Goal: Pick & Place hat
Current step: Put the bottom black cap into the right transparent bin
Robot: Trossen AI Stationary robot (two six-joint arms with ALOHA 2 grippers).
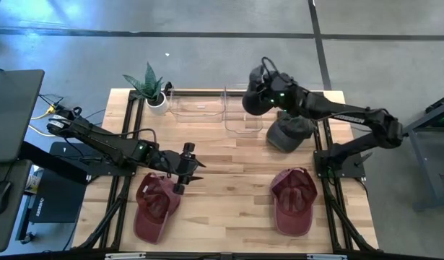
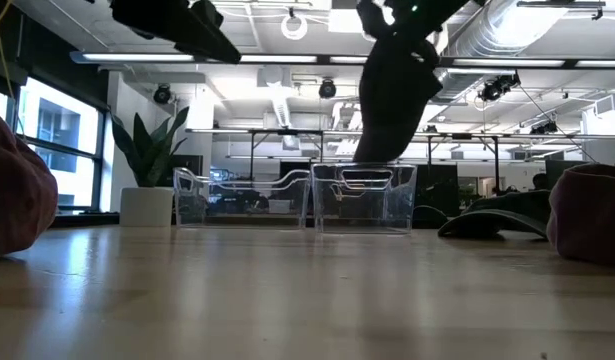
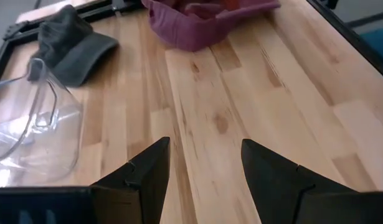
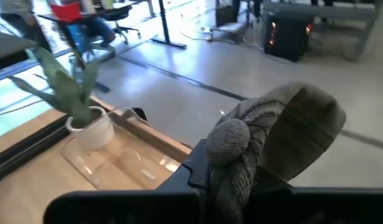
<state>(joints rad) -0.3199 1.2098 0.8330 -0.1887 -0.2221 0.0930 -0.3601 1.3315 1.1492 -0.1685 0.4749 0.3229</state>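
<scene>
A grey knit hat [image 4: 272,137] with a pompom [image 4: 228,140] hangs from my right gripper [image 1: 259,97], which is shut on it over the right-hand clear bin [image 1: 243,115]. In the low view the hat [image 2: 392,90] dangles with its lower end near the bin's rim [image 2: 362,170]. My left gripper [image 3: 203,146] is open above bare wood, just past a maroon cap [image 1: 157,202] that lies on the table's near left part. My right gripper holds the grey knit hat [image 2: 387,120] by bunched knit beside the pompom [image 4: 238,165], pinched between the two fingers; the hat itself covers the fingertips. It is lifted clear and hangs slack below the gripper, over the bin.
A second clear bin [image 1: 196,108] stands left of the first, and a potted plant [image 1: 153,90] sits at the far left corner. A grey cap [image 1: 290,132] lies by the far right edge and another maroon cap [image 1: 294,198] lies near right. Bare wood stretches between the caps.
</scene>
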